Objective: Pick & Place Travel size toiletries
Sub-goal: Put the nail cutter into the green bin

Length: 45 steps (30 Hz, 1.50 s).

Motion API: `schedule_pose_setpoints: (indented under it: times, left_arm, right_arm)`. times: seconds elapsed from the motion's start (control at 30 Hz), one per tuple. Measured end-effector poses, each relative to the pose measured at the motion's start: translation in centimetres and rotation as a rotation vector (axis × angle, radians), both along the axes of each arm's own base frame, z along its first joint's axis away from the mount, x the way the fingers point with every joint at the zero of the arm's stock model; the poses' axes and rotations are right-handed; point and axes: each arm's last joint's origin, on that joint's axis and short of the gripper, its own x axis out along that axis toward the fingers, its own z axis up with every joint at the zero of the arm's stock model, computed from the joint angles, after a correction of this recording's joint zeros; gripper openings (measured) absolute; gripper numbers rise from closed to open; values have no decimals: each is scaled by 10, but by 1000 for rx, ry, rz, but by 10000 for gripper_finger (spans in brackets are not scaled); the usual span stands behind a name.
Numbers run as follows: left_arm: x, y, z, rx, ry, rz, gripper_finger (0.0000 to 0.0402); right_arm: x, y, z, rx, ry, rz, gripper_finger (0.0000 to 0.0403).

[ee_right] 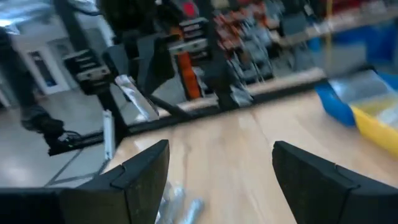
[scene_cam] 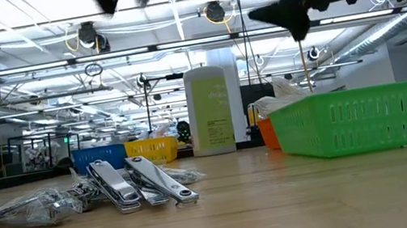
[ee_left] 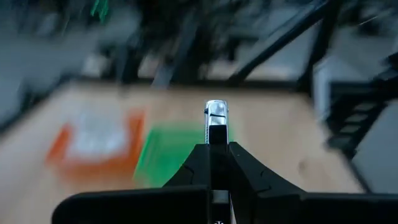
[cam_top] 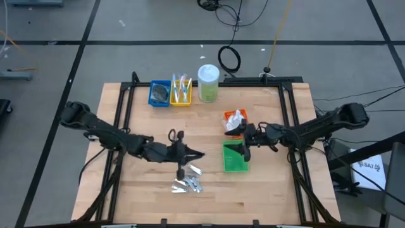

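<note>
Here the left gripper [ee_left: 216,144] is pinched tight on a small silvery nail clipper [ee_left: 216,116], held up off the wooden table [cam_top: 272,190] near the middle. More clippers [scene_cam: 142,182] and wrapped packets [scene_cam: 22,210] lie in a heap on the table just in front of it. The right gripper [ee_right: 221,177] hangs wide open and empty over the green basket [cam_top: 235,163]

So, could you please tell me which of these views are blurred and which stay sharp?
Left wrist view: background smeared, the green tray and orange tray mere colour patches; only the left gripper and its silvery nail clipper are crisp. Right wrist view: softly blurred throughout. Low view: nail clippers sharp, arms overhead dark silhouettes. High view: evenly sharp.
</note>
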Motion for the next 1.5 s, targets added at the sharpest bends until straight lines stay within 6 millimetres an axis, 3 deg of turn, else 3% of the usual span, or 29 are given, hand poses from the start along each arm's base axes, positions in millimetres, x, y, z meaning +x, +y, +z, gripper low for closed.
schedule_pose_setpoints:
  times: [0.17, 0.6, 0.8, 1.0, 1.3, 1.4, 1.5]
  left_arm:
    - [9, 7, 17, 77, -199, -36, 11]
    - [25, 32, 8, 71, -199, 16, 11]
    - [24, 31, 8, 60, -198, -15, 14]
    - [24, 31, 8, 49, -200, -19, 14]
    - [24, 31, 9, 30, -202, -11, 21]
    - [25, 31, 10, -20, -212, 4, 50]
    - [23, 31, 14, -80, -233, 8, 106]
  right_arm:
    - [15, 15, -8, -99, -146, 41, 270]
    - [75, 32, -13, -197, -212, 42, 270]
    - [83, 34, -5, -219, -248, 33, 260]
    - [88, 30, 0, -215, -258, 18, 199]
    - [90, 28, -3, -228, -215, 17, 44]
    - [91, 27, -4, -228, -200, 16, 45]
    - [92, 27, -9, -228, -147, 21, 45]
